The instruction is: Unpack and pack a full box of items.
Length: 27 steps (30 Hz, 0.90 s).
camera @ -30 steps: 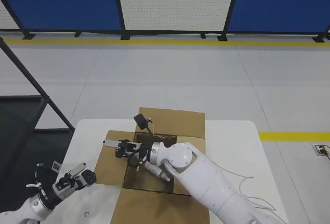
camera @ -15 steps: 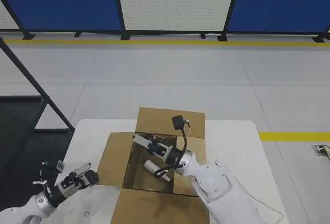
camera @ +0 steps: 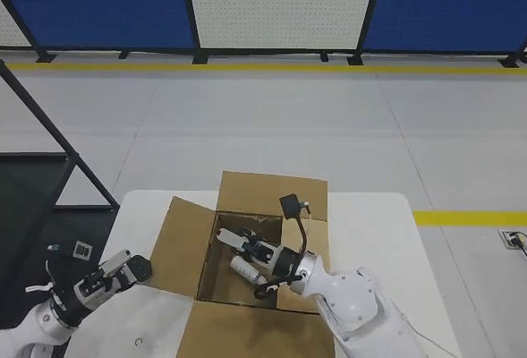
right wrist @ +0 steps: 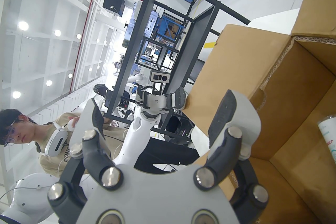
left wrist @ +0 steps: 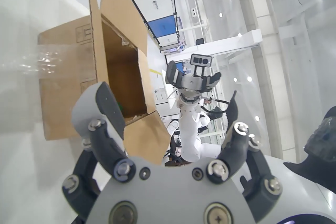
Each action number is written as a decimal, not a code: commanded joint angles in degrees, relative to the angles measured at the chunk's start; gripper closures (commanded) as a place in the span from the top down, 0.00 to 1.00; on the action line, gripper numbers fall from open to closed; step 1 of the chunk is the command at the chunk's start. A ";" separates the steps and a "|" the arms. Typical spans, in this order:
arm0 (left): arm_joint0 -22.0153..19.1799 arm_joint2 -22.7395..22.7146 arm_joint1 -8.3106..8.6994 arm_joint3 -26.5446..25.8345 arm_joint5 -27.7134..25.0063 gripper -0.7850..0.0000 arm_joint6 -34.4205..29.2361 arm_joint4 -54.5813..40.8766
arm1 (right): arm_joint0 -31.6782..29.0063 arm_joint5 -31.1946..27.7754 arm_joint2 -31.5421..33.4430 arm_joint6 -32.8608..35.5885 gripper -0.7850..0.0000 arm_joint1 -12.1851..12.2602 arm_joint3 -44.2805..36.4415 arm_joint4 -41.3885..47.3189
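An open cardboard box [camera: 308, 228] stands mid-table, its left flap [camera: 178, 246] tilted up. Inside lies a white bottle [camera: 248, 271], also seen as the white bottle [right wrist: 328, 135] in the right wrist view. My right gripper [camera: 227, 238] hangs open and holding nothing over the box's opening, near the left wall; its own view has the right gripper [right wrist: 160, 114] facing that flap [right wrist: 241, 57]. My left gripper [camera: 136, 267] is open at the raised flap's outer edge. In its wrist view the left gripper [left wrist: 170, 112] has the flap's edge [left wrist: 147, 130] behind its left finger; contact is unclear.
The box's back flap [camera: 272, 192] and front flap [camera: 245, 336] lie folded outward. A black metal frame [camera: 30, 116] stands off the table's left side. A thin white cable [camera: 397, 304] trails on the table right of the box. Parts of the left gripper's wrist camera show near the left edge.
The right gripper moved from over the left flap to the box's opening. The left flap, flat before, now tilts up. The left gripper shifted slightly up against it.
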 commanded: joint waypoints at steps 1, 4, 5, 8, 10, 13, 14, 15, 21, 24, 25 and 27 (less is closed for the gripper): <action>0.33 -0.90 0.06 -1.93 0.36 1.00 -0.30 -0.60 | 0.00 0.00 0.00 0.00 1.00 0.00 0.00 0.00; 0.59 -2.07 0.20 -4.62 0.92 1.00 -0.94 -0.52 | -1.52 -1.19 0.11 -0.91 1.00 0.11 -1.14 -0.14; 0.59 -2.34 0.25 -5.43 1.33 1.00 -1.31 -0.70 | -2.17 -2.05 0.70 -1.25 1.00 0.25 -1.95 -0.43; 0.02 -2.87 0.38 -7.62 2.71 1.00 -2.14 -1.15 | -5.43 -4.44 3.76 -2.74 1.00 1.00 -5.94 -2.40; -0.70 -2.57 0.47 -8.66 3.66 1.00 -2.75 -0.92 | -8.32 -5.31 6.70 -3.26 1.00 1.65 -9.45 -3.72; -2.63 -1.02 0.57 -9.69 5.20 1.00 -3.26 0.46 | -13.43 -5.66 11.43 -3.45 1.00 2.66 -15.07 -5.80; -3.45 -0.01 0.61 -10.17 5.81 1.00 -3.70 1.39 | -15.23 -5.48 13.33 -3.55 1.00 2.99 -16.95 -6.20; -4.37 1.02 0.65 -10.33 6.55 1.00 -4.03 2.37 | -17.07 -5.36 15.02 -3.37 1.00 3.29 -18.75 -6.31; -11.25 9.79 0.49 -10.06 10.44 1.00 -4.86 8.02 | -26.20 -5.68 23.84 -2.83 1.00 4.63 -26.85 -5.58; -15.24 15.50 0.13 -9.66 12.35 1.00 -4.95 11.12 | -30.51 -6.90 27.46 -3.12 1.00 5.10 -29.50 -4.83; -16.73 17.67 -0.04 -9.51 13.00 1.00 -5.03 12.37 | -31.93 -7.50 28.63 -3.21 1.00 5.24 -30.12 -4.47; -19.55 22.14 -0.51 -8.63 13.93 1.00 -4.89 14.31 | -34.52 -8.76 30.72 -3.33 1.00 5.48 -30.97 -3.64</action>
